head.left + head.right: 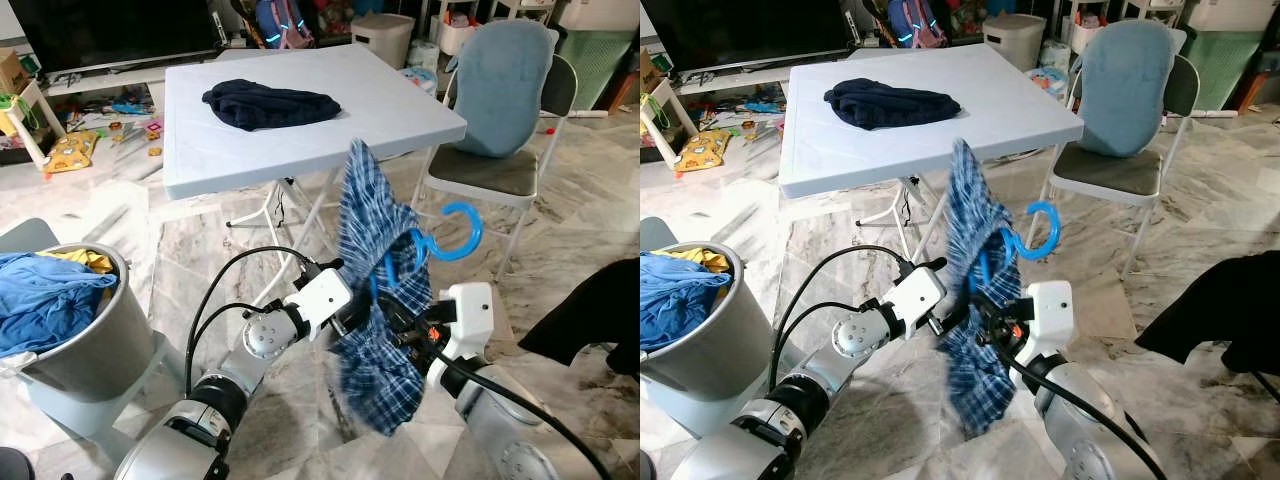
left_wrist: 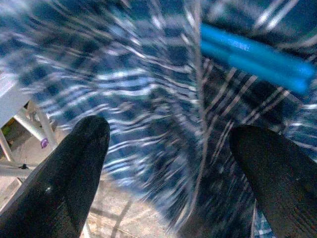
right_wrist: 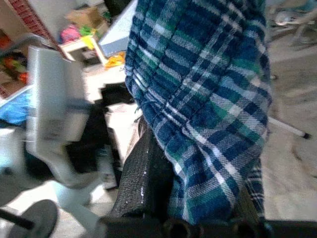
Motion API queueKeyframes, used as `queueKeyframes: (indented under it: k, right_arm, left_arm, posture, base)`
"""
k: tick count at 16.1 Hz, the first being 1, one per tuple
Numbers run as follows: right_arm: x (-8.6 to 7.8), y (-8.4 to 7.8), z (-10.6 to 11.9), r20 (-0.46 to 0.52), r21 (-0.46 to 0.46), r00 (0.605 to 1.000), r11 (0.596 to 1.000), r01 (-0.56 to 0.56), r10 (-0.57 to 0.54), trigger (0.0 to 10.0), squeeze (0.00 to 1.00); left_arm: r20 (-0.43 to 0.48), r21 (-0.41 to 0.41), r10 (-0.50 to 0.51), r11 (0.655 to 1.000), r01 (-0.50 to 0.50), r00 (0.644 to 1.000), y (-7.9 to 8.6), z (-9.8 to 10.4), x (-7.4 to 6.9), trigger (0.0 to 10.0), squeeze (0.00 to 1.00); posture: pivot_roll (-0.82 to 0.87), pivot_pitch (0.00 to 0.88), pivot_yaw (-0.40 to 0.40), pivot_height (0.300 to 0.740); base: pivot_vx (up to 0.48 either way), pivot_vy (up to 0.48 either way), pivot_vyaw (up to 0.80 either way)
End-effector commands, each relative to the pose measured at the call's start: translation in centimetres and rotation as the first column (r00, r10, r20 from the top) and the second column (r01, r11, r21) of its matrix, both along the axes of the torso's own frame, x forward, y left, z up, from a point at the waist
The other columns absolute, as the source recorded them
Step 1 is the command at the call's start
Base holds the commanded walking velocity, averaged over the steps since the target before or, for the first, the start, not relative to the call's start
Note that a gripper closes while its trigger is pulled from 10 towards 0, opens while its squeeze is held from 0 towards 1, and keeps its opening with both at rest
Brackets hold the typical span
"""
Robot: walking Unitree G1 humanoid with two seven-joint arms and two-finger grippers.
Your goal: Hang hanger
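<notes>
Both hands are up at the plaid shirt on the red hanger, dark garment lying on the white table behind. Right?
Not quite: the hanger is blue, as the left eye view shows. The rest stands: both hands at the plaid shirt, dark garment on the white table.

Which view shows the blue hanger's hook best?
Left eye view: the hanger hook sticks out to the right of the plaid shirt. Right eye view matches. Left wrist view shows a blurred blue bar; right wrist view shows shirt.

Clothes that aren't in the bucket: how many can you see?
3: a plaid shirt on the blue hanger between both end effectors, a dark garment on the white table, and a dark cloth draped at the right edge of both eye views. More may be hidden.
</notes>
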State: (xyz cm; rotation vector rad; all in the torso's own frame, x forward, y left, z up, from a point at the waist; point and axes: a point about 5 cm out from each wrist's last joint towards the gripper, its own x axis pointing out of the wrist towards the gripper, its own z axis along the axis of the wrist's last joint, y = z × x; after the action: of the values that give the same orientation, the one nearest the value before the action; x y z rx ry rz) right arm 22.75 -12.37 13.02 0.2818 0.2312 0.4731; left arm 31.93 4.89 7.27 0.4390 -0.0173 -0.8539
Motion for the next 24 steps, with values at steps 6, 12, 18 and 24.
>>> queueKeyframes:
  k: [6, 12, 18, 24]
  right_arm:
    - [-2.9, 0.5, 1.8, 0.007, 0.039, 0.975, 0.974, -0.222, 0.222, 10.0, 0.00]
    - [-3.5, -0.8, 1.4, -0.038, -0.057, 0.969, 0.968, -0.245, 0.243, 10.0, 0.00]
    - [-2.8, -1.4, 0.3, -0.071, -0.152, 0.980, 0.969, -0.195, 0.186, 10.0, 0.00]
    - [-2.7, -1.6, -0.4, -0.088, -0.196, 0.981, 0.963, -0.187, 0.173, 10.0, 0.00]
  left_arm:
    - [0.049, 0.016, 0.001, 1.000, -0.002, 0.999, -0.3, 0.6, 0.4, 1.1, 0.00]
    - [0.046, 0.013, 0.001, 1.000, -0.002, 0.999, -0.3, 0.5, 0.4, 0.0, 0.00]
    - [0.033, 0.002, -0.020, 1.000, 0.020, 0.999, -0.4, 0.4, 0.2, 0.0, 0.00]
    - [0.033, -0.009, -0.021, 1.000, 0.021, 0.999, -0.6, 0.5, 0.2, 0.0, 0.00]
  posture:
    - [-0.01, 0.000, 0.007, 0.740]
    - [-0.02, 0.000, 0.008, 0.740]
    - [-0.02, 0.000, 0.004, 0.740]
    - [-0.02, 0.000, 0.005, 0.740]
  base:
    - [0.000, 0.000, 0.00]
    - [0.000, 0.000, 0.00]
    - [0.000, 0.000, 0.00]
    - [0.000, 0.000, 0.00]
